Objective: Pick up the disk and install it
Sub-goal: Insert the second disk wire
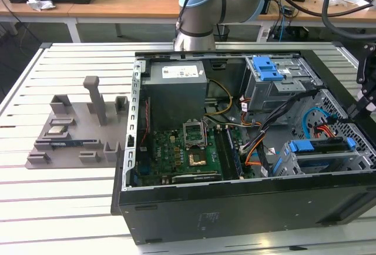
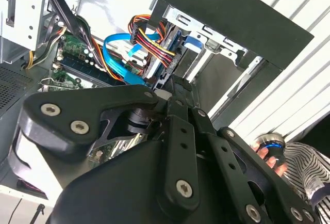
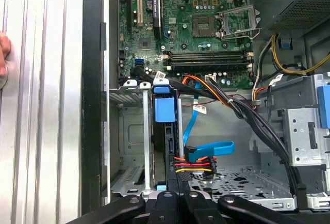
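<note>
Computer case lying open on its side on the slatted metal counter, toward the counter's edge at the exterior view's right. Nearest the camera in the exterior view runs the case's black side wall; just behind it, in the case's near corner at the exterior view's right, sits the disk, edge-up in a grey drive bay with its blue plastic rails showing. In the first wrist view the disk stands upright in the same bay, a blue tab at its upper end, with red, yellow and black power wires and a flat blue data cable meeting its lower end. The gripper hangs close above the disk in this view, its black linkage crossing the frame's bottom edge; its fingers are closed, and contact with the disk cannot be judged. In the second wrist view the gripper's linkage covers the foreground, the bay and cables lying beyond it, and a person's hand shows outside the case wall. Further into the case lies the green motherboard, then the grey power supply box and a second drive cage with a blue latch. Beyond the case stands the arm's base. A grey parts fixture rests on the counter toward the exterior view's left.
</note>
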Robot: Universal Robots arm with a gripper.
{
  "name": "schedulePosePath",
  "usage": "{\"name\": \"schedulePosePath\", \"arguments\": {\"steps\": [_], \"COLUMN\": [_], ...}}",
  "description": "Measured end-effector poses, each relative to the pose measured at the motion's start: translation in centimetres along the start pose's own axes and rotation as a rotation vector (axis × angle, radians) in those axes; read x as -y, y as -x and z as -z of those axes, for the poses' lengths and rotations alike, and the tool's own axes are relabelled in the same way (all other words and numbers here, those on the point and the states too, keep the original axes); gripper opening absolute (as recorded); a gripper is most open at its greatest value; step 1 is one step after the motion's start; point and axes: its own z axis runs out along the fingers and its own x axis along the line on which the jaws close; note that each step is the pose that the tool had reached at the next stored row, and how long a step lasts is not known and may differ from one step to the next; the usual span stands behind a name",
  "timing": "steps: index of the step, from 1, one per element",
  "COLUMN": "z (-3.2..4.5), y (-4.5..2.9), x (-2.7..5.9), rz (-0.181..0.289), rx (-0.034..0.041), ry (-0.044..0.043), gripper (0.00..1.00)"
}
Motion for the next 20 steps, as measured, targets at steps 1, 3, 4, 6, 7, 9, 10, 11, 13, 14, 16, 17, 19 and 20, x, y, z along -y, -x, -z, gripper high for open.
{"name": "schedulePosePath", "arguments": {"steps": [1,3,4,6,7,9,10,11,13,14,16,17,19,20], "z": [0.01,0.02,0.02,0.05,0.06,0.10,0.11,0.12,0.10,0.05,-0.11,-0.37,-1.16,-1.37], "y": [0.00,0.00,0.00,0.02,0.04,0.14,0.19,0.32,0.50,0.51,0.54,0.55,0.58,0.58], "x": [0.00,0.00,0.00,0.06,0.14,0.51,0.64,0.76,0.53,0.11,-0.65,-1.11,-1.59,-1.64], "rz": [0.000,0.000,0.000,0.000,0.000,0.000,0.000,0.000,0.001,0.001,0.002,0.002,0.004,0.007], "rx": [-0.0001,0.0000,0.0000,-0.0003,-0.0004,-0.0002,-0.0001,0.0001,0.0046,0.0079,0.0089,0.0089,0.0086,0.0083], "ry": [0.0000,0.0000,0.0001,-0.0001,-0.0001,0.0001,0.0001,0.0002,0.0003,0.0003,0.0001,0.0000,-0.0001,-0.0001], "gripper": [0.17,0.29,0.36,0.36,0.36,0.36,0.36,0.36,0.36,0.36,0.36,0.36,0.36,0.36]}}
